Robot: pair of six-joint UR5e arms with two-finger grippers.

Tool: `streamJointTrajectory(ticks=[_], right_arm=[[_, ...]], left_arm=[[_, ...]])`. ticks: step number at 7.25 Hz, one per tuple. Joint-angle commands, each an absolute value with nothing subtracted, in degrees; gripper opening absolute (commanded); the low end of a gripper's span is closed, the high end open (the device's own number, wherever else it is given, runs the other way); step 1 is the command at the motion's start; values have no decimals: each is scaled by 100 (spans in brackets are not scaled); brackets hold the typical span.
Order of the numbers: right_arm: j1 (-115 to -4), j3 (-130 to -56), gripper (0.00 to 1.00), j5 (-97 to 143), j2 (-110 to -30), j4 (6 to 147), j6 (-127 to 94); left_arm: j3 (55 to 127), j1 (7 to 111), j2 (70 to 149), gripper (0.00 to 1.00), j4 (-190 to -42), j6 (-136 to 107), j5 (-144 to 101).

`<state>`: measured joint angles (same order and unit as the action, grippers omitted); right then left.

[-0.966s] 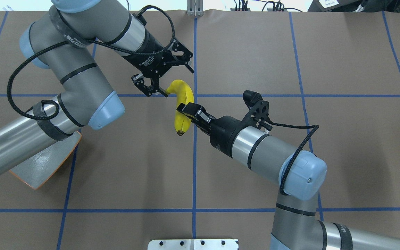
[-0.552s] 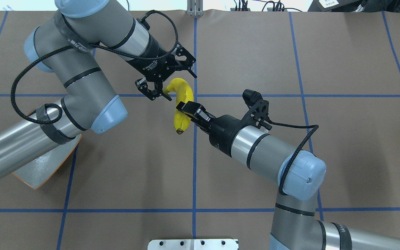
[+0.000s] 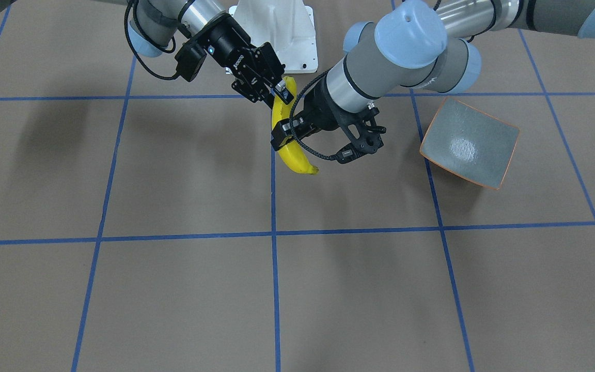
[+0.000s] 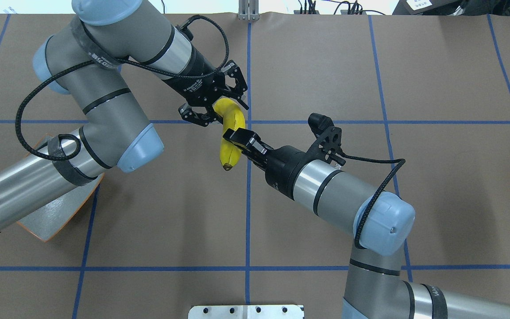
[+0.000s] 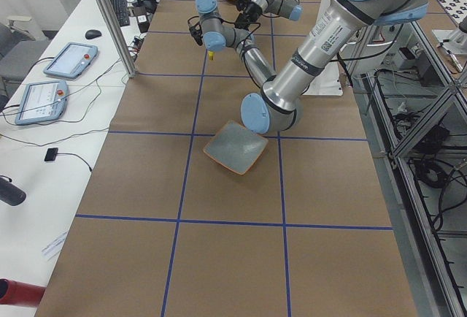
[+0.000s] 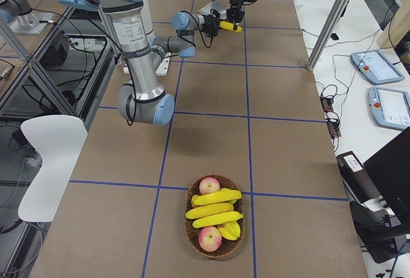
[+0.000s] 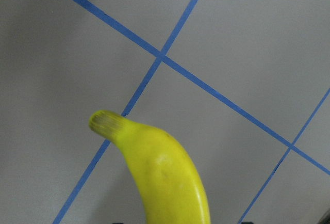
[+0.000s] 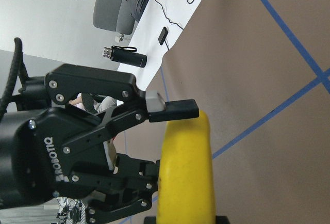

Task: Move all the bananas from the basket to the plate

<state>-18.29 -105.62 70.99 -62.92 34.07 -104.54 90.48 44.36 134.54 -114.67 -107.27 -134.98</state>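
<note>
The left arm comes in from the left with its elbow bent, its silver-and-grey forearm sloping towards the middle of the matte brown table [image 4: 436, 66] taped with a blue grid. The black left gripper [image 4: 228, 113] there stands spread, one finger on each side of the far end of a bright yellow, smooth, curved banana [image 4: 229, 150], and no clamping shows. The right arm rises from the near right, and its forearm stretches low and slantwise towards the centre. The black right gripper [image 4: 232, 136] is clamped across the banana's middle and holds it in the air above the central blue line, with the long axis running from far to near and a dark tip at the near end. The left wrist view shows the fruit's waxy skin and a blunt greenish end. The square, shallow grey-green plate [image 3: 470, 144] with its thin orange rim and glossy centre lies on the robot's left side of the table, well apart from the fruit and largely under the left forearm in the overhead view. At the table's far right end sits a round woven brown basket [image 6: 189, 223] that holds the other bananas [image 6: 214, 211] between two round reddish apples [image 6: 209, 185].
</note>
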Motion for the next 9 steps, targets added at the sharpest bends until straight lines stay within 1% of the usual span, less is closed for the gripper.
streamJointTrajectory(ticks=[1,3,4,5,7,8,9], right_arm=[[-1828,-10564,100,7102,-6345,3375,-10336],[-1863,-10591,100,7102,-6424,3070,-10327],[-1881,-10608,100,7102,-6747,2711,-10301],[-1890,-10574,100,7102,-7055,2333,-10283],[-1907,-10556,100,7084,-7565,1952,-10274],[-1959,-10564,100,7084,-7680,1951,-10179],[-2003,-10573,100,7084,-7838,1934,-9943]], left_arm=[[9062,4421,13447,0,-11461,-10696,-13500],[9062,4430,13386,0,-11452,-10522,-13500],[9209,4447,13090,0,-11443,-10207,-13500],[9611,4482,12530,0,-11435,-9726,-13491],[10113,4797,11720,0,-11417,-9212,-13421],[10429,4825,11133,0,-11417,-9037,-13282],[10807,4843,10440,0,-11391,-8217,-13028]])
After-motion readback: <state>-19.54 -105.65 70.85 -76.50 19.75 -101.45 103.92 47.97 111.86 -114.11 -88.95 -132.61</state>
